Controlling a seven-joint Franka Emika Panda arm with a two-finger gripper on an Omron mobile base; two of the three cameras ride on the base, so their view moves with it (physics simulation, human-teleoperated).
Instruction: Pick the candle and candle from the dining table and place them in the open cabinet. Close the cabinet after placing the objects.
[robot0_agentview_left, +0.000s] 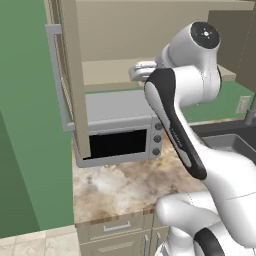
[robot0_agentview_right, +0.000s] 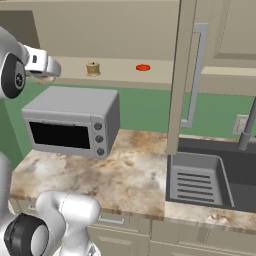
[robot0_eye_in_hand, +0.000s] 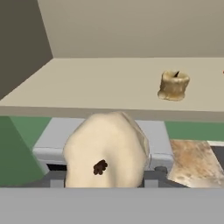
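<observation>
gripper (robot0_agentview_right: 46, 76) up at the cabinet's front edge, clamped on the pale cream candle (robot0_eye_in_hand: 106, 151). in hand view that candle sits right in front of the lens, wick end w/ dark spot facing cam, fingertips hidden behind it. in right base view a bit of cream shows under the hand at far left. in left base view hand is mostly behind the arm's elbow, just a grey-white bit at shelf height.

cream candle is held in air just in front of the shelf (robot0_eye_in_hand: 109, 83) lip, above the microwave (robot0_agentview_right: 72, 120), not on the shelf yet.

golden-brown candle (robot0_eye_in_hand: 173, 85) already stands upright on the shelf, to the right of the held one & further in; also seen in right base view (robot0_agentview_right: 93, 68). flat red disc (robot0_agentview_right: 143, 67) on same shelf, well right of it, apart.

cabinet (robot0_agentview_left: 150, 30) open: one door (robot0_agentview_left: 67, 75) swung out on left w/ long silver handle (robot0_agentview_left: 57, 80), other door (robot0_agentview_right: 182, 75) edge-on on the right side. microwave on marbled counter (robot0_agentview_right: 135, 170) below, sink (robot0_agentview_right: 210, 182) beside it to the right.
</observation>
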